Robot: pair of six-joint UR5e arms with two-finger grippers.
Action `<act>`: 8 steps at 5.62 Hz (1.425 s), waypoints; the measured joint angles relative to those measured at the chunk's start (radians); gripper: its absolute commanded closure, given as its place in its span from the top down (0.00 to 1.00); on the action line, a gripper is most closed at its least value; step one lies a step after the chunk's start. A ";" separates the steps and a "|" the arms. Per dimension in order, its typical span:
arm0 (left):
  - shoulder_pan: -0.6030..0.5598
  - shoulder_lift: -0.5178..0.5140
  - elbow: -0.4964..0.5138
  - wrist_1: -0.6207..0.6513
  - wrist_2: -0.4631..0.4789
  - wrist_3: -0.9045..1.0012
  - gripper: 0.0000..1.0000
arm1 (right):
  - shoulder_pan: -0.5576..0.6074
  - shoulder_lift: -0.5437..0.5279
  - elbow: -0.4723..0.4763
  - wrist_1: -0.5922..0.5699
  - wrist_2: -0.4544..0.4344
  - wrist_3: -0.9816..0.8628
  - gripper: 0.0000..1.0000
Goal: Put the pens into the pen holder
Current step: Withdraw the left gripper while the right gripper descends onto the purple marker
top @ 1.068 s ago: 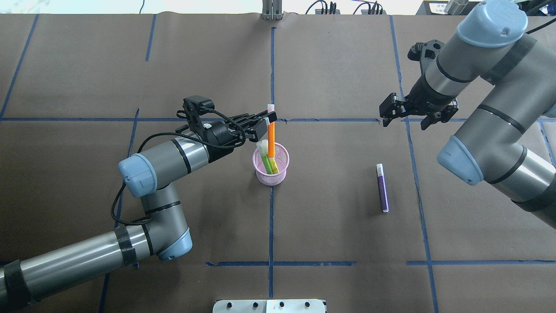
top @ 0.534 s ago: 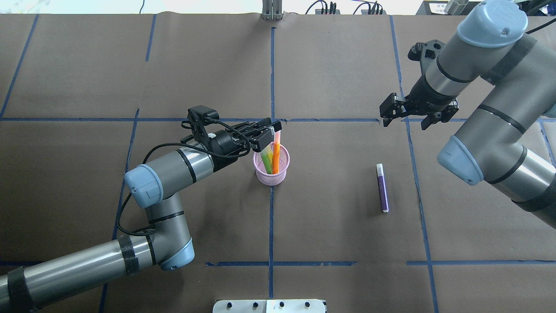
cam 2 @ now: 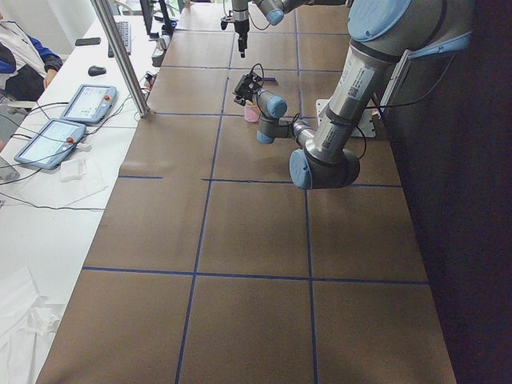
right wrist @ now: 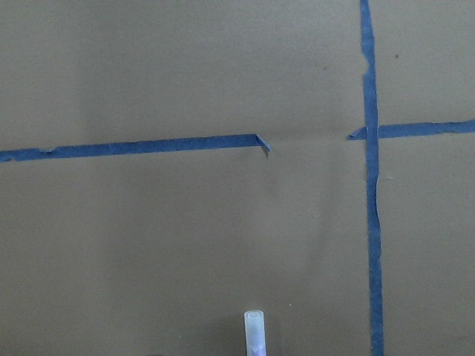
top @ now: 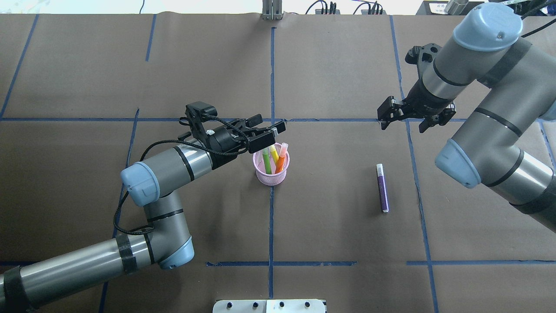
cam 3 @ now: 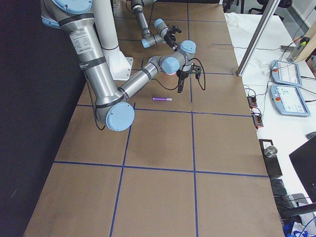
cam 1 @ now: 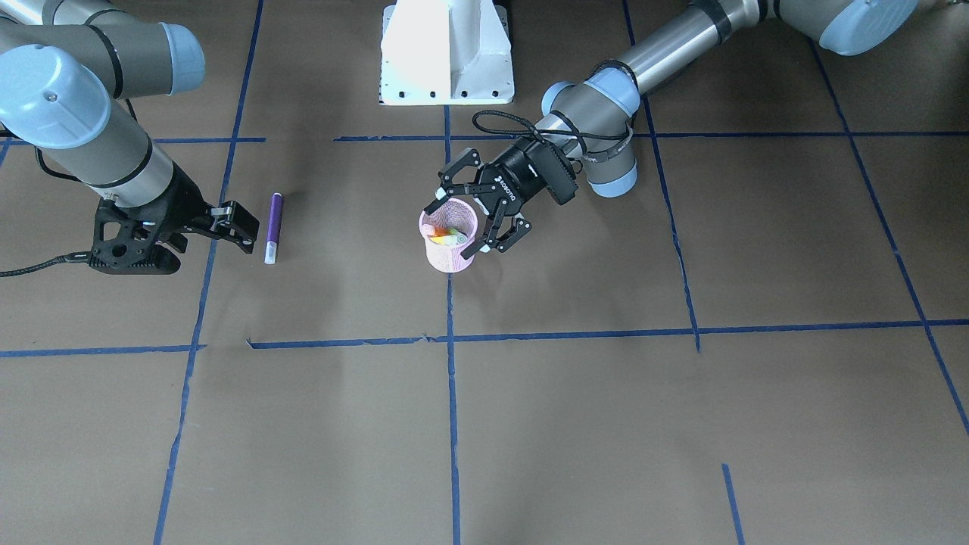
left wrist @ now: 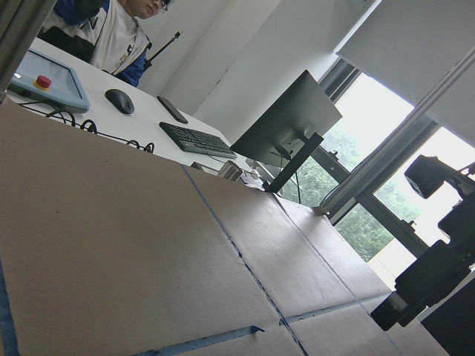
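Note:
The pink mesh pen holder (top: 271, 174) stands near the table's middle and also shows in the front view (cam 1: 447, 253). The green pen (top: 266, 161) and the orange pen (top: 281, 159) stand in it, leaning, cap ends up. My left gripper (top: 269, 124) is open and empty, just above and behind the holder's rim; it also shows in the front view (cam 1: 462, 223). The purple pen (top: 382, 188) lies flat on the table to the right. My right gripper (top: 406, 115) is open and empty, hovering behind it. The right wrist view shows only the purple pen's cap end (right wrist: 254, 334).
Blue tape lines (top: 271, 78) divide the brown table cover into squares. The robot's white base (cam 1: 447, 53) stands at the table's near edge. Operators' tablets (cam 2: 88, 102) and a keyboard lie on a side bench beyond the far edge.
My left gripper lowered the orange pen into the holder, then opened and let it go. The pen now leans in the holder. The right gripper shifted slightly.

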 measured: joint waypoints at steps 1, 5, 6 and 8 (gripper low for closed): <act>-0.017 0.010 -0.041 0.039 -0.019 -0.003 1.00 | -0.032 0.001 -0.003 0.003 -0.021 0.022 1.00; -0.161 0.099 -0.282 0.377 -0.216 -0.009 1.00 | -0.183 -0.027 -0.080 0.165 -0.170 0.194 0.98; -0.175 0.113 -0.290 0.386 -0.231 -0.008 1.00 | -0.196 -0.050 -0.083 0.180 -0.178 0.196 0.96; -0.180 0.120 -0.292 0.389 -0.236 -0.007 1.00 | -0.209 -0.083 -0.087 0.204 -0.181 0.197 0.88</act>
